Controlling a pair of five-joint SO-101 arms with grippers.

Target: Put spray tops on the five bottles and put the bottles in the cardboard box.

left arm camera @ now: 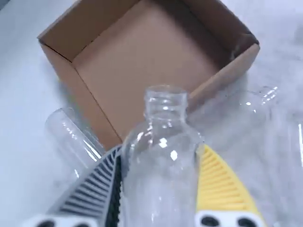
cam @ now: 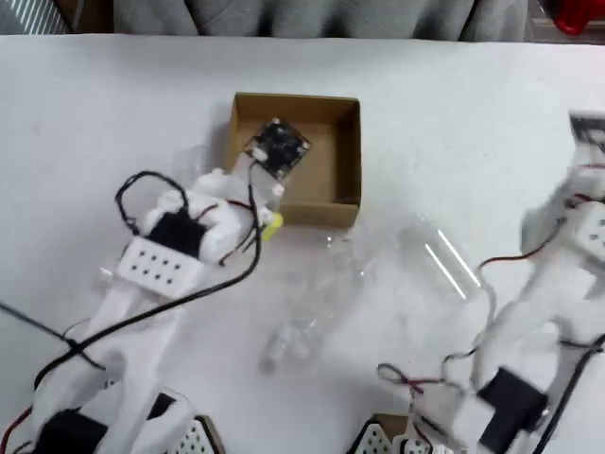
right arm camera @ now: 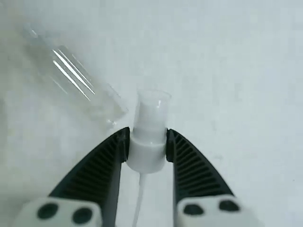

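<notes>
Cardboard box (cam: 331, 156): far centre, brown floor showing | left gripper (left arm camera: 160, 153): clamped on uncapped clear bottle (left arm camera: 163, 113) at box's near wall | right gripper (right arm camera: 147, 134): pinching white spray top (right arm camera: 147, 153) beside lying bottle (right arm camera: 71, 80)

Clear glossy plastic bottle (left arm camera: 161, 161); matt brown cardboard box (left arm camera: 94, 28); smooth white spray top (right arm camera: 147, 142).

**Free room and obstacles.** Cardboard box (cam: 331, 165): top open, bare floor exposed on its right half. Left gripper (left arm camera: 161, 151), clamping a held bottle (left arm camera: 161, 189), blocks the near left corner. Loose bottles (cam: 307, 317) litter the table (cam: 113, 85) between box and arms; a single bottle (cam: 442, 253) lies farther right.
</notes>
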